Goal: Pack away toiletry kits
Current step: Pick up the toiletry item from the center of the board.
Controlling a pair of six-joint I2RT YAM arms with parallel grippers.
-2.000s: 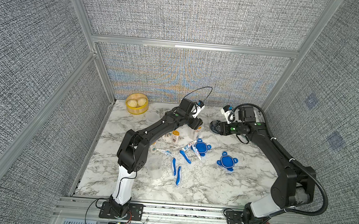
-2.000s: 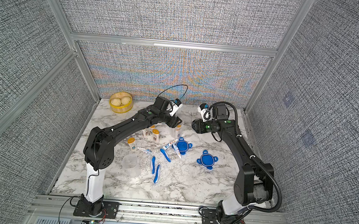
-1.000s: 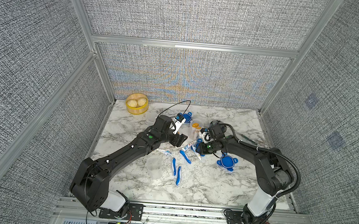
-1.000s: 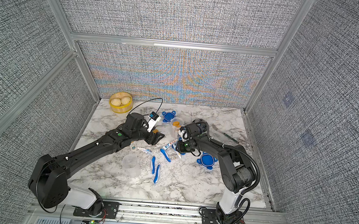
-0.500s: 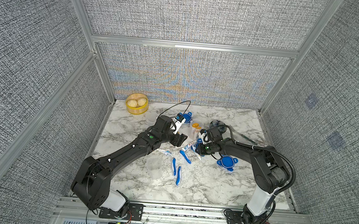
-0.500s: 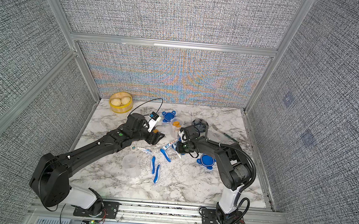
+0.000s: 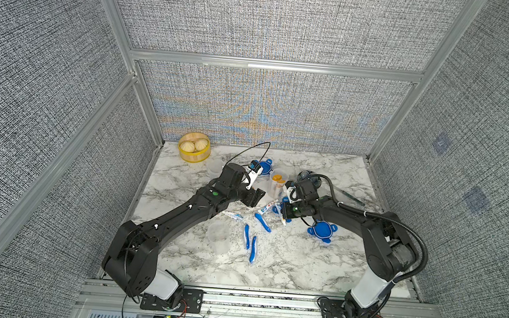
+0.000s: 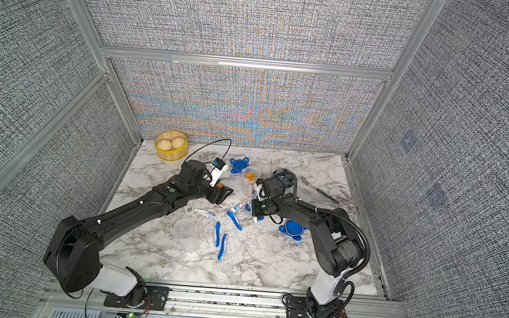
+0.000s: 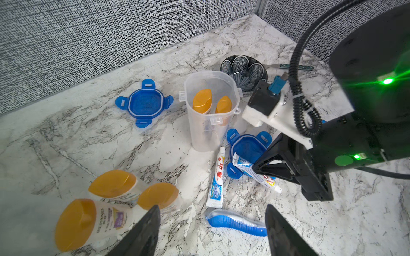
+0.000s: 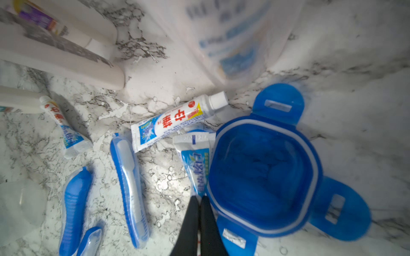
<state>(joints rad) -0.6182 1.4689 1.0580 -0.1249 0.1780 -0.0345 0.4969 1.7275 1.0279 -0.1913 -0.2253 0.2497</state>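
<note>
1. Nearest the front rail (12 o'clock is the back wall throughout), an empty clear cup stands at 8 o'clock of the bench centre. Two blue toothbrushes lie just beside it at its 3 o'clock.
2. A loose blue lid lies flat at 3 o'clock of centre, and a third toothbrush lies at the centre itself.
3. The right hand is pinched closed on a white toothpaste tube, whose side touches a second blue lid.
4. The left hand hangs at 11 o'clock of centre, jaws wide apart with nothing between them. Three orange-capped bottles cluster just beside it, and a second tube lies between them and the gripped one.
5. Farther back, a filled cup stands upright holding two capped bottles.
6. A third blue lid lies at that cup's 11 o'clock, and a dark flower-shaped dish at its 2 o'clock.
7. A yellow steamer basket sits in the far corner at 10 o'clock.
</note>
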